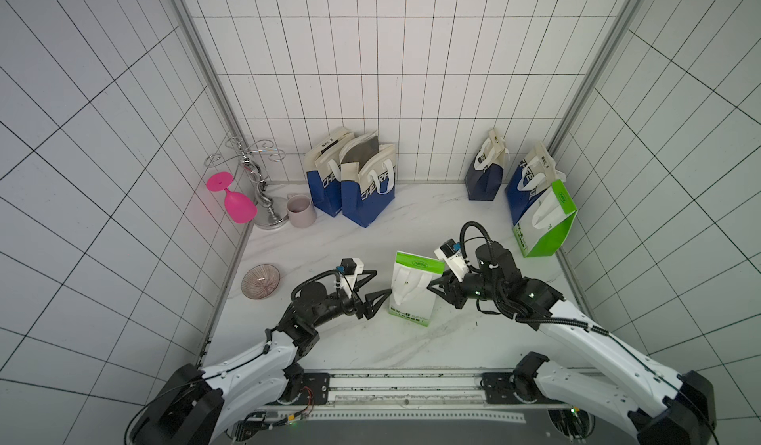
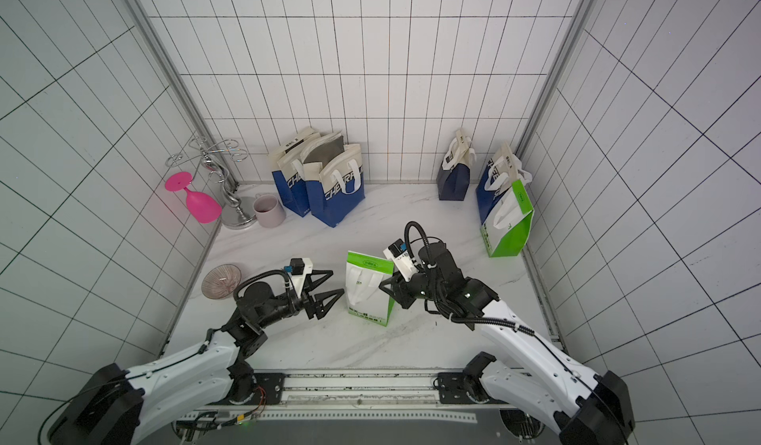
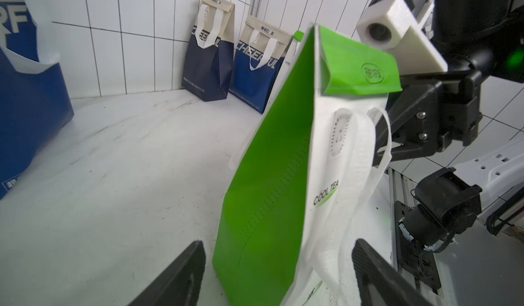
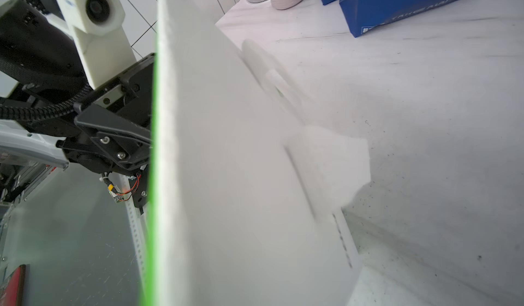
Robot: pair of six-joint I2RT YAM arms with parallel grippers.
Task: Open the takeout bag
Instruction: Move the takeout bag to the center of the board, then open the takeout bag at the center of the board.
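Observation:
The takeout bag (image 1: 414, 290) (image 2: 368, 290), white-faced with green sides, stands upright mid-table between both arms. Its green top flap (image 3: 360, 63) is folded over and its white handles (image 3: 365, 154) hang down the face. My left gripper (image 1: 383, 282) (image 2: 337, 282) (image 3: 278, 250) is open just left of the bag, its fingers on either side of the bag's lower corner without touching. My right gripper (image 1: 433, 287) (image 2: 385, 288) (image 3: 391, 137) sits against the bag's right side by the handle. In the right wrist view the bag (image 4: 226, 177) covers the middle of the frame and hides that gripper's fingers.
Two blue bags (image 1: 366, 191) stand at the back. A navy bag (image 1: 486, 175), another blue bag (image 1: 531, 183) and a second green bag (image 1: 545, 220) stand back right. A mug (image 1: 300, 210), pink goblet (image 1: 234, 200), metal rack (image 1: 259, 183) and bowl (image 1: 260, 281) line the left wall.

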